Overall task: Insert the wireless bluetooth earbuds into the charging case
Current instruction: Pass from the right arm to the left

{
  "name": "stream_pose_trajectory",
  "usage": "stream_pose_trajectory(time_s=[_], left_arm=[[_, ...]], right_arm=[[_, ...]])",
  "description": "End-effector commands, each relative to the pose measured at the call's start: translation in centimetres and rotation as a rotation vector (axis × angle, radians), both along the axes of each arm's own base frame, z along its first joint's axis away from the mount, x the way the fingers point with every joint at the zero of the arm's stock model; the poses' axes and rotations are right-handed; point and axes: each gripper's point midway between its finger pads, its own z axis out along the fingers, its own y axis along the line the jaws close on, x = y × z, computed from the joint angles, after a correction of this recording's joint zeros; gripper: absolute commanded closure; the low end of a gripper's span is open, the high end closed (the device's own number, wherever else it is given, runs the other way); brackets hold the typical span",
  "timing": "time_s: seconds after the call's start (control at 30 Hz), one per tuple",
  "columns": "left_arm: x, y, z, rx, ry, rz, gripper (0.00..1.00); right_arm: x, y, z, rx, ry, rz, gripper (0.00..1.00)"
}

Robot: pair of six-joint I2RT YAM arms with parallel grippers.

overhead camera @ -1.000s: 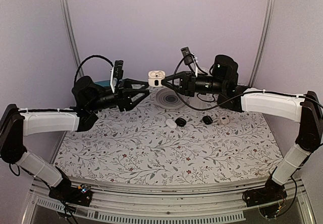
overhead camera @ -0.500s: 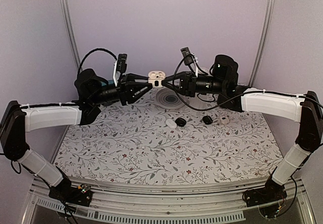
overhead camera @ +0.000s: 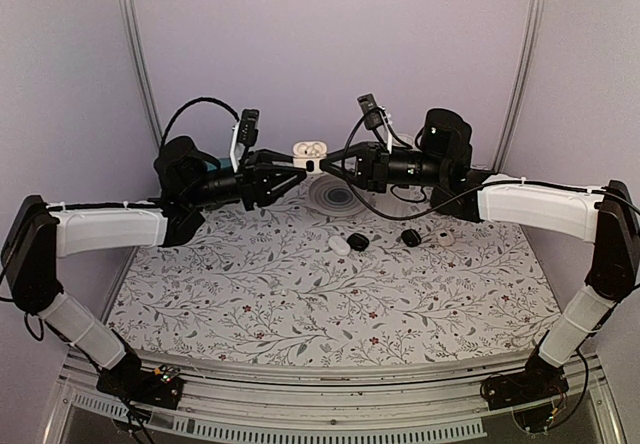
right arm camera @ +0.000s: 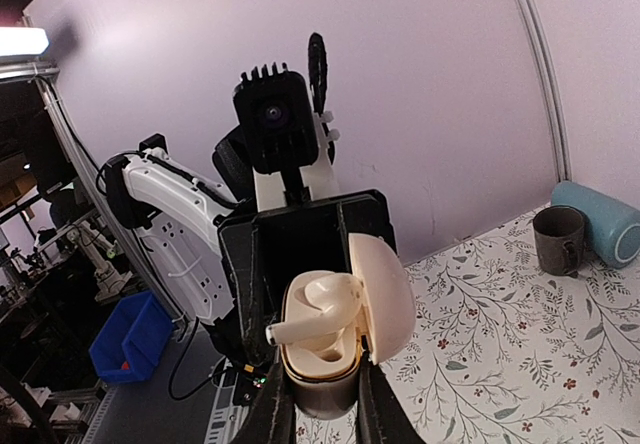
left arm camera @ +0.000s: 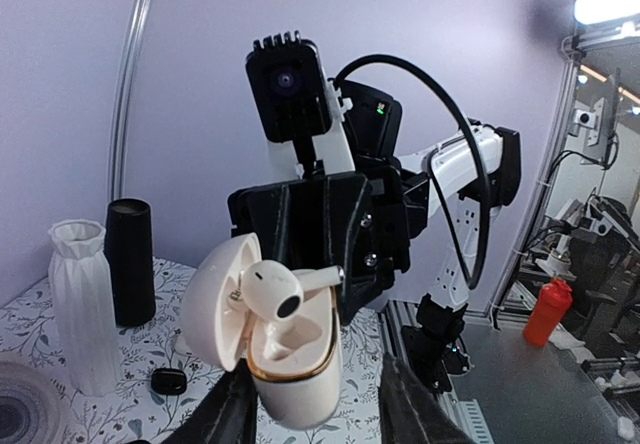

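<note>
Left wrist view: open white charging case [left arm camera: 290,364] holding an earbud [left arm camera: 268,294], clamped in right jaws; left jaws apart, flanking its base.

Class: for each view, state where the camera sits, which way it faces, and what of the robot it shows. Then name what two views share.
Top external: above and behind the robot, facing the far wall; shows left gripper and right gripper close together.
Left wrist: on the left arm, facing the right gripper; own fingers at bottom.
Right wrist: on the right arm, facing the left gripper; own fingers at bottom.
Shared: both wrist views show the open charging case with an earbud.
</note>
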Motion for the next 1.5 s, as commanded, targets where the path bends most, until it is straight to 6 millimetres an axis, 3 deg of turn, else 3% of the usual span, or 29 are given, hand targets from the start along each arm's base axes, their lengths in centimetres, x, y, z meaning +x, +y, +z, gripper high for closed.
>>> stream_pose_trajectory(time_s=[0.0, 0.17, 0.7, 0.97, 1.23, 1.47], left_arm=[[-0.4, -0.5, 0.7, -0.012, -0.007, -0.031, 0.59], [-0.5, -0.5, 0.9, -0.03, -0.003, -0.047, 0.7], [-1.3, -0.8, 1.4, -0.093, -0.006, -0.08, 0.84], [-1.5, -0.9, 1.1, -0.103, -0.01, -0.084, 1.0], [-1.6, 0.3, 0.7, -0.137, -0.07, 0.008, 1.0], [-1.4, 1.0, -0.9, -0.149, -0.112, 0.08, 1.0]], right_arm=[[-0.7, -0.3, 1.3, 0.019, -0.037, 0.006, 0.96], [-0.7, -0.3, 1.3, 0.021, -0.042, 0.01, 0.96], [-0.7, -0.1, 1.1, 0.017, -0.038, 0.014, 0.95], [-0.6, 0.0, 0.9, 0.012, -0.033, 0.008, 0.94], [0.0, -0.2, 0.0, -0.019, 0.003, -0.037, 0.68], [0.9, -1.3, -1.2, -0.079, 0.042, -0.14, 0.48]])
